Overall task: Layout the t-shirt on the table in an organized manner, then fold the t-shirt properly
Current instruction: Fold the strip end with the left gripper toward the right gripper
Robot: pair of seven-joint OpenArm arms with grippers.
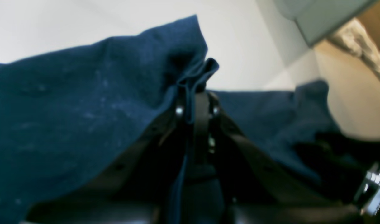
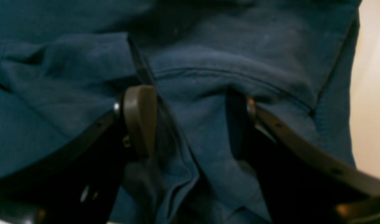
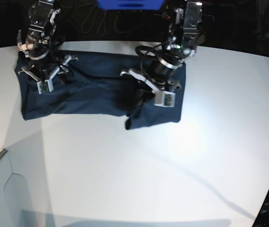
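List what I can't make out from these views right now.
- Left gripper tips: base view, hidden under its own wrist.
- Shirt collar and label: not discernible in any view.
- Table near edge: cut off in base view.

Soft cloth t-shirt (matt table)

High base view, wrist close-ups
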